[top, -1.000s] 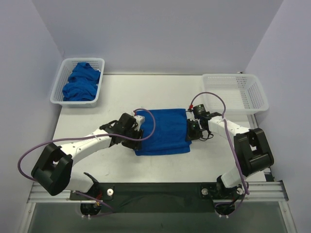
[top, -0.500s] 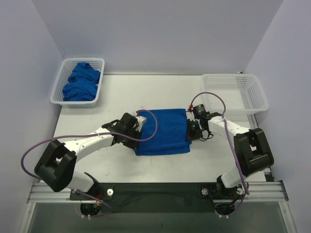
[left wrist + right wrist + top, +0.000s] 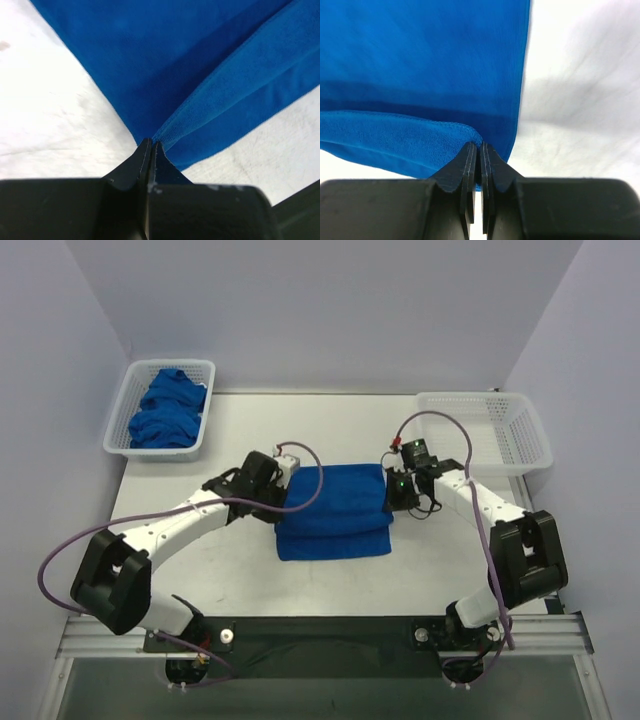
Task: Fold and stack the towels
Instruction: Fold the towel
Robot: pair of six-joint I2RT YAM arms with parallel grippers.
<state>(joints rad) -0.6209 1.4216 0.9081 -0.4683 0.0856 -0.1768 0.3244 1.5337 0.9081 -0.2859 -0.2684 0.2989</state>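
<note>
Top view, cloth: We see the royal-blue soft cloth towel (image 3: 333, 525) in the middle of the white desk (image 3: 330, 430). Its near part lies flat, and an upper layer spans between the two arms.
Top view, arms: The left pincer (image 3: 283, 502) sits at the towel's left edge and the right pincer (image 3: 392, 492) at its right edge. We judge that holding opposite ends keeps the layer taut and square for unfolding.
Top view, baskets: A white plastic mesh basket (image 3: 170, 364) at far left holds the crumpled blue towels (image 3: 165, 412) waiting their turn. A matching white mesh basket (image 3: 470, 397) at far right shows no cloth.
Left wrist view: The left pincer (image 3: 150, 142) is closed to a slit, with the towel (image 3: 175, 60) pinched at its fingertips by a hemmed edge. Bare desk (image 3: 45, 115) shows to the left.
Right wrist view: The right pincer (image 3: 480, 145) is likewise clamped tight on a hemmed corner of the towel (image 3: 420, 60). A layer lies beneath, with the desk (image 3: 580, 100) to the right.
Step, as we judge it: The unfolding is under way and the stacking is not yet done.
</note>
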